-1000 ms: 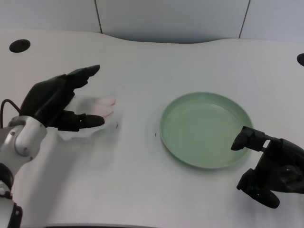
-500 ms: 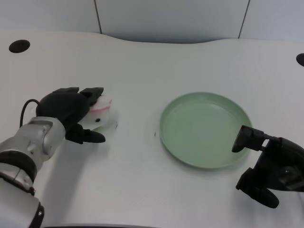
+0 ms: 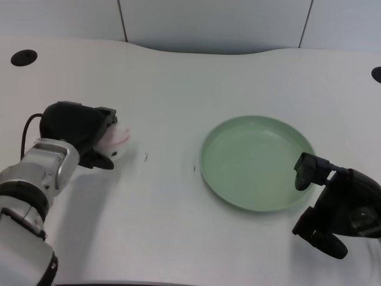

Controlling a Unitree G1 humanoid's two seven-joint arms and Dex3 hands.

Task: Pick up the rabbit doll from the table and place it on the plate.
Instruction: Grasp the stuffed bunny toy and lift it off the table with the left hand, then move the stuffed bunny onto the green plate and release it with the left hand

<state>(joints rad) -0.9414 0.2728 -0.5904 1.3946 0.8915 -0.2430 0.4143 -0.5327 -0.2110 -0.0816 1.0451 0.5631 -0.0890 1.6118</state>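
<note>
Since half a second ago the left hand (image 3: pixel 80 132) has drawn slightly back toward the left and curled tighter, so that less of the rabbit (image 3: pixel 116 140) shows now than before. The black fingers wrap over the small white and pink doll and grasp it; only its right end peeks out from under them. Whether the rabbit is lifted clear or touches the tabletop (image 3: pixel 178 77) cannot be told. It is at the left of the picture, well apart from the plate (image 3: pixel 257 162), which lies right of centre. The plate is pale green, round, with a low rim, and holds nothing. The silver left forearm (image 3: pixel 34 179) slopes down to the lower left corner. A dark round hole (image 3: pixel 24 58) marks the tabletop's far left edge.
</note>
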